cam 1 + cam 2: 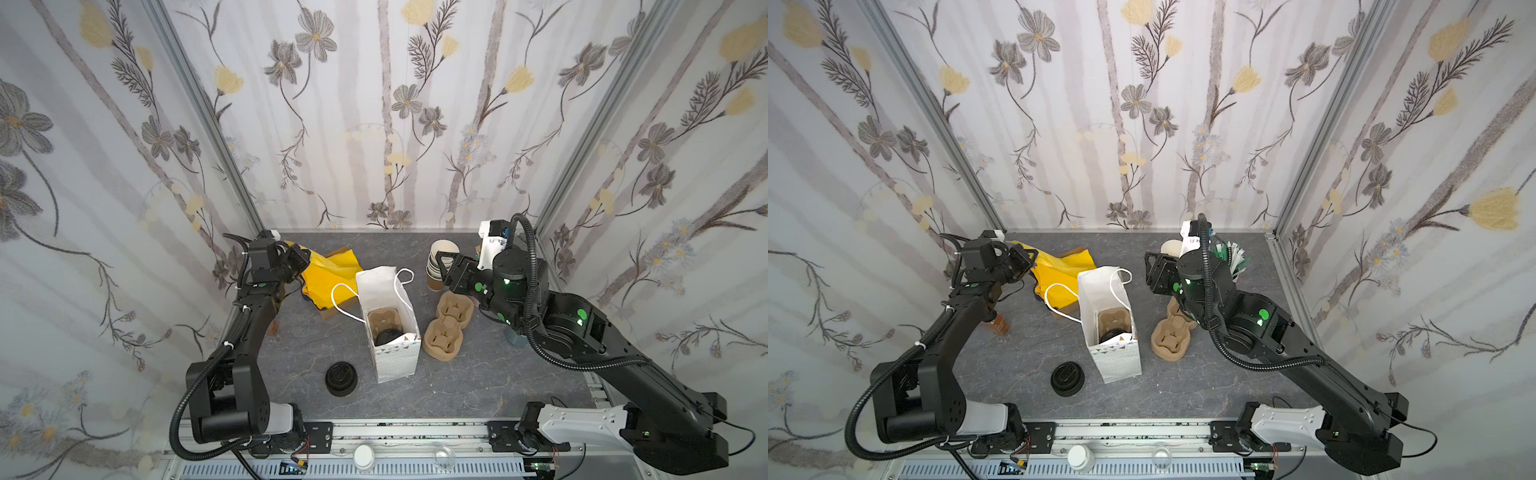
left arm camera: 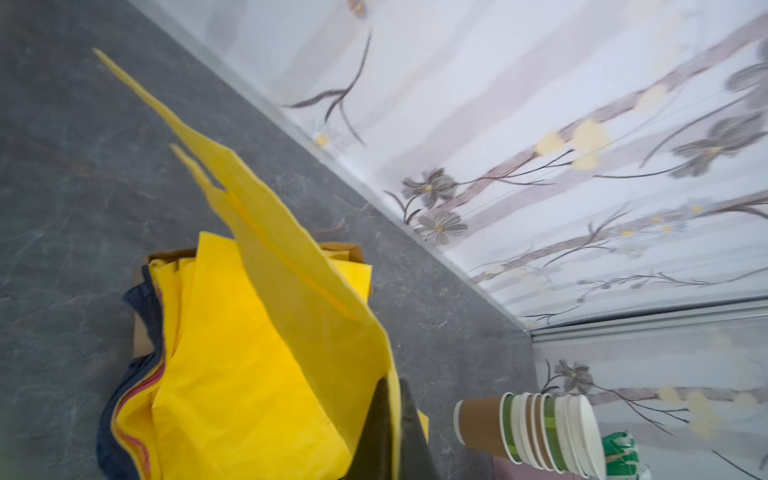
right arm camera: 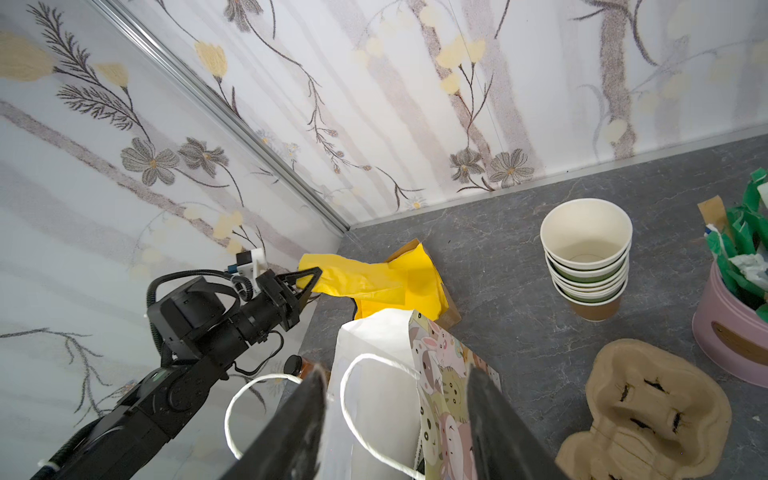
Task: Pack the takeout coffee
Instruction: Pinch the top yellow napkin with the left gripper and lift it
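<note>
The takeout coffee shows only as a black lid, sitting in a brown pulp carrier inside the upright white paper bag at mid-table. At the back left my left gripper is shut on the edge of a yellow bag, lifting it off a pile. My right gripper hangs open in the air to the right of the white bag, nothing between its fingers.
A low stack of black lids lies to the left of the bag, near its front end. Stacked lidless cups, pulp carriers, a pink tin of green sachets and a brown bottle stand around.
</note>
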### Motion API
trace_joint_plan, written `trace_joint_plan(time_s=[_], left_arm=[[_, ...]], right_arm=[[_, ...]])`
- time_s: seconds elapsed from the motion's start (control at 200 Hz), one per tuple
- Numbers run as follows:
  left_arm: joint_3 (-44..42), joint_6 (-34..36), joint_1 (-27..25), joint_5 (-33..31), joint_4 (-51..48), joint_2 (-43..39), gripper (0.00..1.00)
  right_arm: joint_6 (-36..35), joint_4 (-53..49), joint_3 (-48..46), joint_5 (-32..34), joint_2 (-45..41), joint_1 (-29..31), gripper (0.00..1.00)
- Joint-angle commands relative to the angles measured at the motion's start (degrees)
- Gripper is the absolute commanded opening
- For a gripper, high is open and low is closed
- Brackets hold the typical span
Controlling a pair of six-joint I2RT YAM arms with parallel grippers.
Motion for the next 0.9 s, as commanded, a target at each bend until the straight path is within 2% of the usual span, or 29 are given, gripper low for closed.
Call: trace_joint_plan(time_s=[0.0, 0.135, 0.25, 0.395, 0.45, 0.5, 0.555, 0.734, 0.894], left_arm=[[-1.9, -3.9, 0.2, -1.8, 14.2, -5.0, 0.0], [0.6, -5.9, 0.1, -1.0, 16.0, -8.8, 0.0], [2.7, -6.0, -0.1, 0.9, 16.0, -11.5, 0.0], [3.9, -3.0, -1.7, 2.3, 15.9, -16.2, 0.0], [4.0, -1.9, -2.9, 2.8, 15.9, -17.8, 0.0], [3.9, -0.8, -4.1, 3.2, 15.8, -19.2, 0.0], [3.7, 0.4, -5.3, 3.9, 15.5, -20.7, 0.0], [3.1, 1.2, -7.5, 5.6, 14.2, -24.5, 0.0], [3.9, 1.4, -8.6, 8.1, 12.6, -26.3, 0.0]], right_arm=[[-5.7, -0.1, 2.5, 0.0, 1.3, -0.2, 0.56], [-12.9, -0.6, 7.7, -2.5, 3.8, -0.4, 0.56], [-22.6, -0.6, 14.6, -6.9, 7.6, 0.1, 0.56], [-35.7, 1.2, 22.1, -10.7, 13.5, 3.6, 0.58], [-42.6, 3.5, 23.2, -11.8, 15.1, 5.4, 0.61], [-48.3, 6.6, 23.1, -10.8, 18.1, 7.3, 0.72], [-53.1, 9.8, 22.9, -10.4, 20.2, 8.3, 0.8], [-59.5, 19.0, 23.2, -9.6, 28.2, 8.4, 0.89], [-60.6, 21.4, 25.8, -3.1, 34.2, 8.2, 0.91]])
